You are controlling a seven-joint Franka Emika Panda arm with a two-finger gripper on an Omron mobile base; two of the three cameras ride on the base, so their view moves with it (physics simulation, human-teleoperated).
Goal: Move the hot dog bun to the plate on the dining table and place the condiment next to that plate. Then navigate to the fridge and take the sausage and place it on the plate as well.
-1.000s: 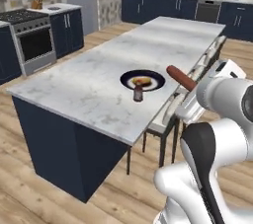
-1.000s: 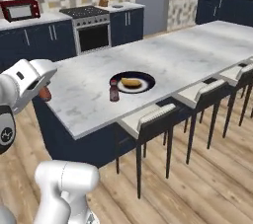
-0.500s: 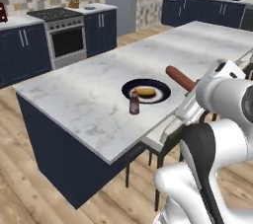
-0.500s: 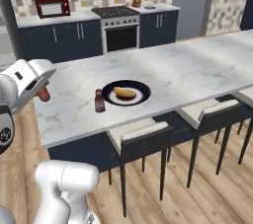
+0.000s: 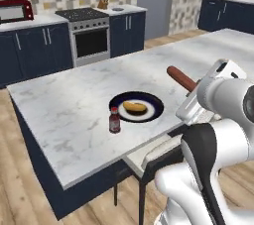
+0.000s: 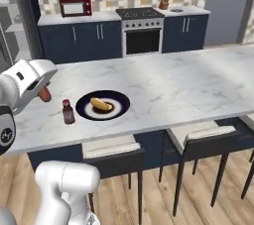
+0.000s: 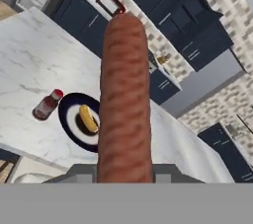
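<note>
1. Left base view: my gripper [image 5: 194, 89] pinches the long reddish-brown sausage [image 5: 181, 78], held above the near edge of the white marble dining table [image 5: 64, 100]. The dark round plate [image 5: 153, 105] with the yellow hot dog bun [image 5: 134, 107] lies near, the small red condiment bottle [image 5: 114, 120] just beside it.
2. Right base view: the sausage [image 6: 44, 93] hangs left of the condiment bottle [image 6: 68, 111]. Last step, I judge: reach over the bottle and lower onto the plate [image 6: 119, 105].
3. Hand view: the sausage [image 7: 124, 99] points up the frame, right of the plate [image 7: 66, 114]; bare marble surrounds it, giving room.
</note>
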